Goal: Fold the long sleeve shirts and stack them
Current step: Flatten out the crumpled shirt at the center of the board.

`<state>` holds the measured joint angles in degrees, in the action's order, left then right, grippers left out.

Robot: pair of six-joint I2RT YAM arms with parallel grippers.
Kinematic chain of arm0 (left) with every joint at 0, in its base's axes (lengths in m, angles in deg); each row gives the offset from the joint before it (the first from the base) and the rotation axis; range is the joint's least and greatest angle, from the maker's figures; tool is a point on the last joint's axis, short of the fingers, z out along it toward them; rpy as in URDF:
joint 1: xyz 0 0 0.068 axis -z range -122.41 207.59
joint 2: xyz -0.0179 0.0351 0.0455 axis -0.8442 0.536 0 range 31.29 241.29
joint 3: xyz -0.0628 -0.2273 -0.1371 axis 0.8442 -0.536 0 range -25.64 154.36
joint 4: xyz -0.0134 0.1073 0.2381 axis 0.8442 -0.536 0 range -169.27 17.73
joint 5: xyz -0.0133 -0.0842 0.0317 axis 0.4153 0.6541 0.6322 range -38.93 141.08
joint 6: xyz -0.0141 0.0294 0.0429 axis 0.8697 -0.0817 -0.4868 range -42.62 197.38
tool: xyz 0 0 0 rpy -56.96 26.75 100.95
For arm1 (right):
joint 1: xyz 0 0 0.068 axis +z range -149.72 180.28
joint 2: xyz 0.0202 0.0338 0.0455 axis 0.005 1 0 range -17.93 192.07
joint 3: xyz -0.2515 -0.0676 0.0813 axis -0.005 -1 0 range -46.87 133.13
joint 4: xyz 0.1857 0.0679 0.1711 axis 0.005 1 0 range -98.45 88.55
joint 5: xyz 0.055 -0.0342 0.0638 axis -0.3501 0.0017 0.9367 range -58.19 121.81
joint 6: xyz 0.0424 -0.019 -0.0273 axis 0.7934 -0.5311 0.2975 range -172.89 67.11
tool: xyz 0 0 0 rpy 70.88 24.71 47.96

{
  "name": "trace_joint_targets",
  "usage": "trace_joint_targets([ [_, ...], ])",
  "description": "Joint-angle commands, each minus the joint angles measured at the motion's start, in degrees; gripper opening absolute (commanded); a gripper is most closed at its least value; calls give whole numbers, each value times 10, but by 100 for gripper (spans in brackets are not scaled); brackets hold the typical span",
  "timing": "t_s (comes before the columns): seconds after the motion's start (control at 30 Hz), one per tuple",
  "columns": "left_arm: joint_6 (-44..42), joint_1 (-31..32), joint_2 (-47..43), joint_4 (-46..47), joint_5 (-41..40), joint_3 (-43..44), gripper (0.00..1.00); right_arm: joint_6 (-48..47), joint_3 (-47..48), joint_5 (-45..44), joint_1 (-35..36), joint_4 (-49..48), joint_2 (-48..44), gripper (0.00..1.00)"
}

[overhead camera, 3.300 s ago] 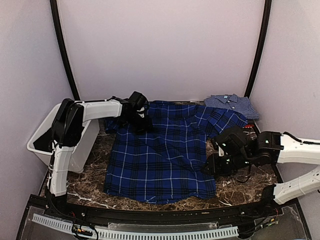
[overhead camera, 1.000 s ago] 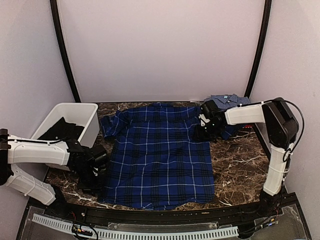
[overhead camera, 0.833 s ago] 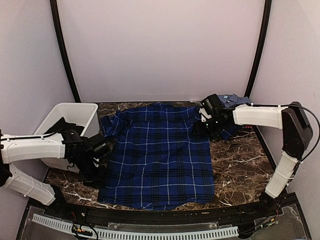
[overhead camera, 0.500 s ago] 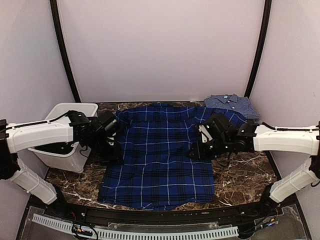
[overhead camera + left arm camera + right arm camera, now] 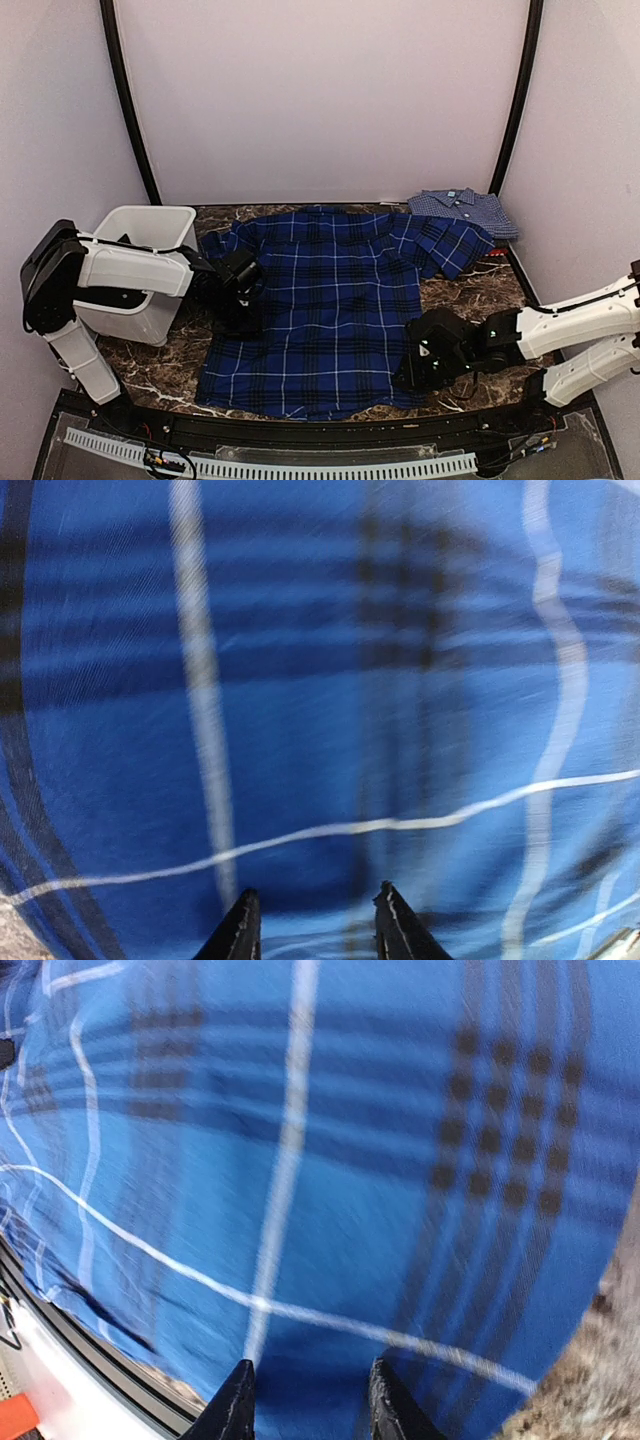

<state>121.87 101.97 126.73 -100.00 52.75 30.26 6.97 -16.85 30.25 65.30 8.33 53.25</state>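
Observation:
The deep-blue plaid shirt [image 5: 325, 305] lies spread flat on the marble table, collar at the back. It fills the left wrist view [image 5: 330, 680] and the right wrist view [image 5: 330, 1150]. My left gripper [image 5: 243, 308] is low over the shirt's left edge, near the left sleeve; its jaws [image 5: 315, 920] are open, nothing between them. My right gripper [image 5: 412, 372] is low over the shirt's lower right corner; its jaws [image 5: 308, 1392] are open and empty. The lighter blue fine-check shirt [image 5: 465, 208] lies folded at the back right. No red shirt shows.
A white bin [image 5: 140, 262] with dark cloth inside stands at the left, close behind my left arm. The table's front rail [image 5: 300, 440] runs along the near edge. Bare marble [image 5: 490, 295] shows right of the plaid shirt.
My left gripper swung from the shirt's lower left up to its left edge. My right gripper moved from the right shoulder down to the lower right corner. The shirt's right sleeve lies spread out again.

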Motion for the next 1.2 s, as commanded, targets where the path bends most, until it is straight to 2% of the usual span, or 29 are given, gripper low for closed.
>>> trace_joint_targets([
  [0.0, -8, -5, -30, 21, -10, -51, 38, 66, -40, -9, 27, -37, -31, 36],
  [0.27, -10, -6, -44, 15, -28, -86, 38, 96, -71, 11, 56, -18, -22, 37],
  [0.57, -12, -7, -59, 5, -29, -102, 38, 131, -94, -1, 57, 87, -129, 39],
  [0.73, -24, -7, -60, 4, -25, -92, 38, 117, -68, -16, 56, 100, -155, 43],
  [0.87, -46, -7, -70, -6, -25, -64, 39, 105, -14, -73, 52, 145, -164, 48],
  [1.17, -82, -6, -128, -18, -1, 14, 46, 17, 51, -134, -90, 175, -214, 59],
])
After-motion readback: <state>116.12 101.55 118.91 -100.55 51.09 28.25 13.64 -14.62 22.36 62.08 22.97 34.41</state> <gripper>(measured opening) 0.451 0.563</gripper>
